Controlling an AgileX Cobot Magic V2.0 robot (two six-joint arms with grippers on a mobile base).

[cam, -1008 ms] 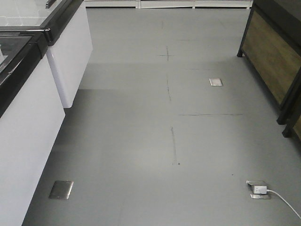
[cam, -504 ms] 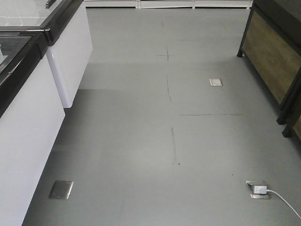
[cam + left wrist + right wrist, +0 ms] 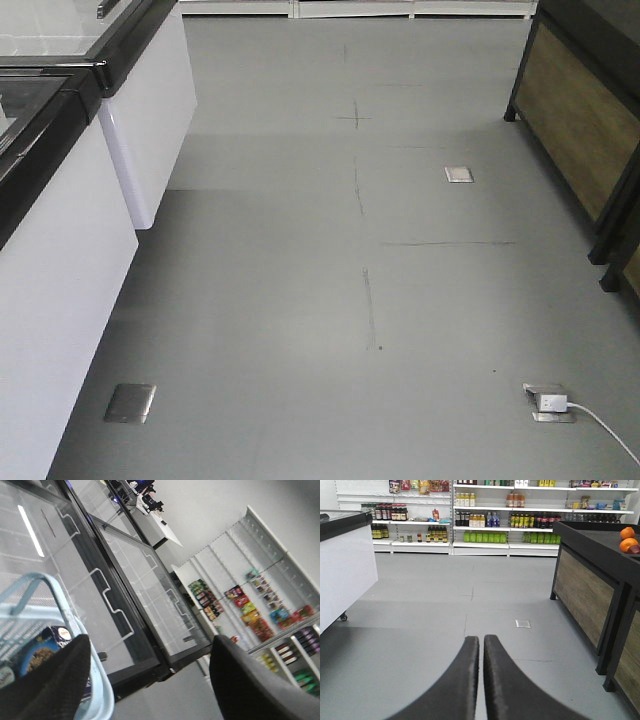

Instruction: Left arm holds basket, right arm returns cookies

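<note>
1. The dark navy cardboard cookie box [image 3: 44, 652] lay inside the light blue slotted plastic basket [image 3: 102, 690], below its hoop handle.
2. The left claw [image 3: 150, 645] was spread wide, with one black finger [image 3: 50, 690] just beside the basket rim.
3. The right claw [image 3: 481, 642] was pressed together over the grey floor [image 3: 420, 625].
4. A glass-lidded freezer [image 3: 125, 585] stood behind the basket.
</note>
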